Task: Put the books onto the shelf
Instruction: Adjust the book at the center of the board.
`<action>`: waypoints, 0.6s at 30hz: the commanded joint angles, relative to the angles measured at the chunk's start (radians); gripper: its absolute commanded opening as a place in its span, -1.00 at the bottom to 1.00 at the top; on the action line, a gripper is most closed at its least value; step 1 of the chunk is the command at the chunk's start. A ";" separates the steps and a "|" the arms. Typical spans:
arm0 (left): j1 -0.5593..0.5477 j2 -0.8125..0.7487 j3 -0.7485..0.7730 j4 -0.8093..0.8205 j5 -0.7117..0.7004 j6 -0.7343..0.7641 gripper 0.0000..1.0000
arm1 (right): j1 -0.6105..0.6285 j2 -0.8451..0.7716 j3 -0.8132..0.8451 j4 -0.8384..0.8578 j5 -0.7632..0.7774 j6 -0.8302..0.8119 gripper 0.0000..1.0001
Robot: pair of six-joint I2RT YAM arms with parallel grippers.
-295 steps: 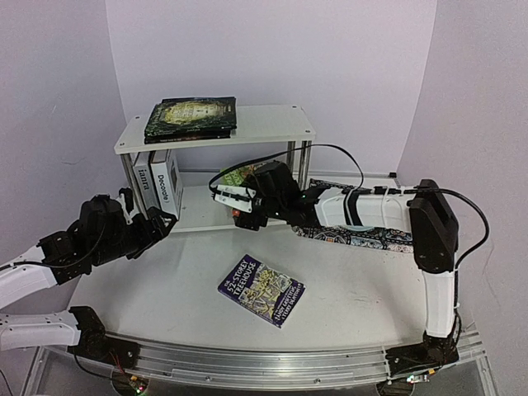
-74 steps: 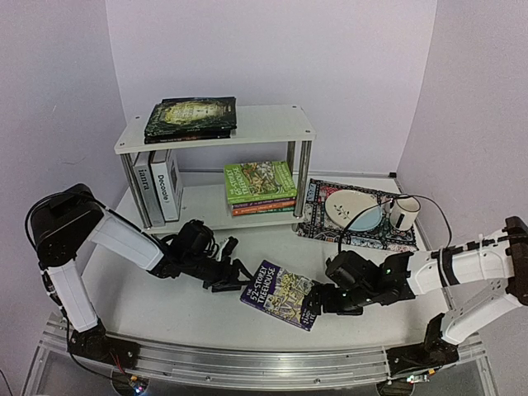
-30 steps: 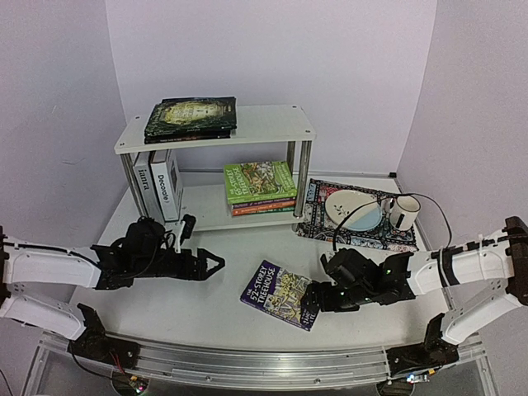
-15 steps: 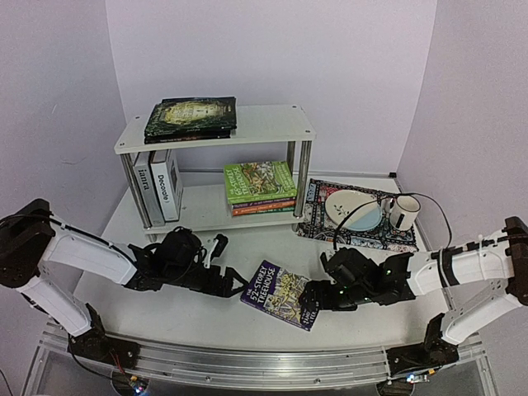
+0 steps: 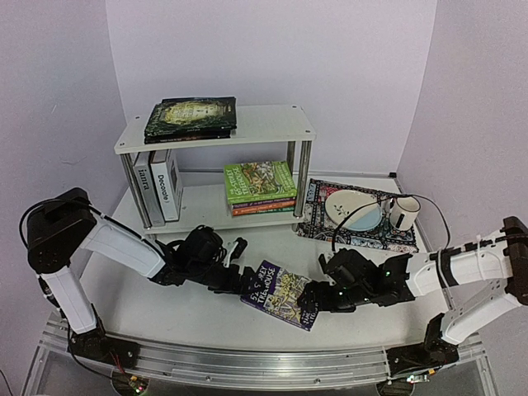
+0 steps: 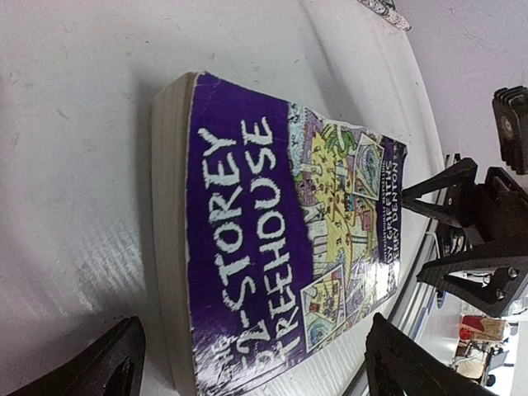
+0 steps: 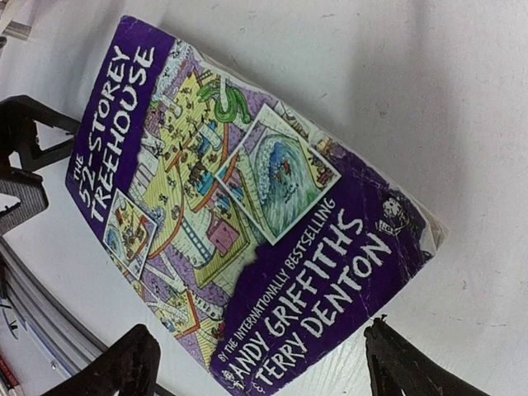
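Purple paperback (image 7: 247, 206) reads "The 52-Storey Treehouse".

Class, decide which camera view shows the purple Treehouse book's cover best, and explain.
Right wrist view: the purple book fills the frame, title and authors readable. Left wrist shows it foreshortened; top view shows it small.

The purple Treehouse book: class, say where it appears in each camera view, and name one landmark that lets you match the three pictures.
Top external: the purple Treehouse book lies flat on the table, low centre.
Left wrist: it fills the middle, seen up close.
Right wrist: it fills most of the picture, aslant.
Shared landmark: its white title lettering.
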 commanded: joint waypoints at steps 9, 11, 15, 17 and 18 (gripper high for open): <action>-0.002 -0.004 0.030 0.093 0.130 -0.029 0.89 | 0.004 0.045 0.009 -0.005 -0.011 -0.013 0.71; -0.002 -0.012 0.018 0.117 0.153 -0.041 0.90 | 0.004 0.045 0.011 -0.005 -0.013 -0.016 0.71; -0.001 -0.027 -0.026 0.223 0.186 -0.087 0.87 | 0.004 0.046 0.007 -0.004 -0.011 -0.019 0.70; 0.010 -0.038 -0.081 0.332 0.202 -0.143 0.87 | 0.004 0.048 0.004 -0.003 -0.010 -0.019 0.70; 0.018 -0.039 -0.099 0.362 0.210 -0.165 0.87 | 0.005 0.048 0.002 -0.003 -0.010 -0.019 0.70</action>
